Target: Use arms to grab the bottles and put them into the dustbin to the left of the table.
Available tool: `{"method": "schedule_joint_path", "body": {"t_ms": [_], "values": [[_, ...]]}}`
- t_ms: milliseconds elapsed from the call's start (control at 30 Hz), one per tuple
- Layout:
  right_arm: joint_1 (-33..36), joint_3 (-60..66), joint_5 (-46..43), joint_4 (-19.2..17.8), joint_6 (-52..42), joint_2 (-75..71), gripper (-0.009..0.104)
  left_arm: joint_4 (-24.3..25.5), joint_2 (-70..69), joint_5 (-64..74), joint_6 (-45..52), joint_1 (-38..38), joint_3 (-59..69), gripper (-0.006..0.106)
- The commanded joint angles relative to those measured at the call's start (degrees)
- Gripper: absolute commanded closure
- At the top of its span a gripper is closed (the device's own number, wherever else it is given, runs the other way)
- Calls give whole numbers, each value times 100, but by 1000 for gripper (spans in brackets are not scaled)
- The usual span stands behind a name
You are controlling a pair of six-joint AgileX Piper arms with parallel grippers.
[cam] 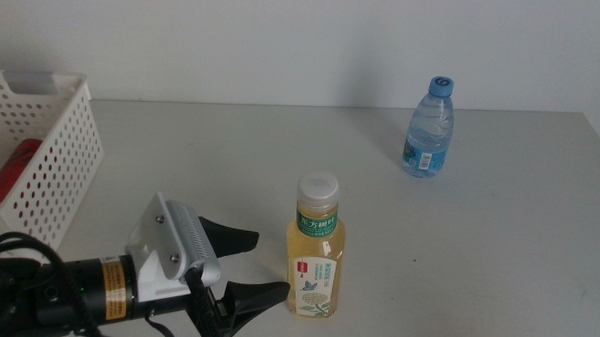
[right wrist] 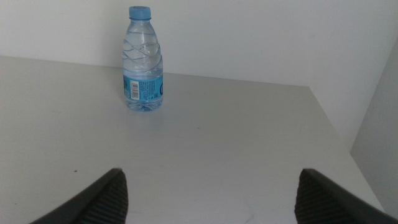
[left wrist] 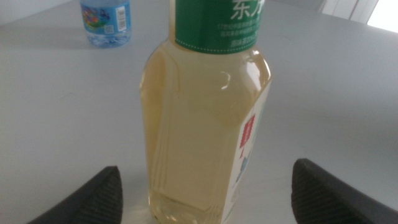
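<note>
Beside the yellow drink bottle [cam: 315, 251], the left pincer [cam: 262, 267] gapes wide, touching nothing, its jaws just short of it.

We count two bottles standing on one light-grey desk [cam: 477, 255]: one yellow drink bottle [cam: 315, 249] with a white cap and one clear water bottle [cam: 429, 127] with a blue cap. We see one white perforated basket [cam: 50, 150], one red object [cam: 10, 173] inside it, and one pincer [cam: 262, 267].
</note>
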Motion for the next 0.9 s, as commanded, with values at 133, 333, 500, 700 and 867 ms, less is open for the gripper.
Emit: {"method": "schedule_joint_path", "body": {"t_ms": [133, 333, 500, 700, 867], "values": [[-13, -59, -407, -21, -24, -121, 1, 356, 590, -734, -217, 47, -777, 8], [-13, -59, -407, -21, -24, -121, 1, 373, 1205, -997, -228, 47, -1309, 8], [-13, -59, -407, -21, -18, -121, 1, 346, 1524, -1028, -253, -140, -1622, 8], [-13, -59, -407, -21, -18, -121, 1, 116, 1780, -952, -246, -513, -1971, 8], [-13, -59, -407, -21, -18, -121, 1, -122, 1898, -806, -245, -751, -2189, 8]]}}
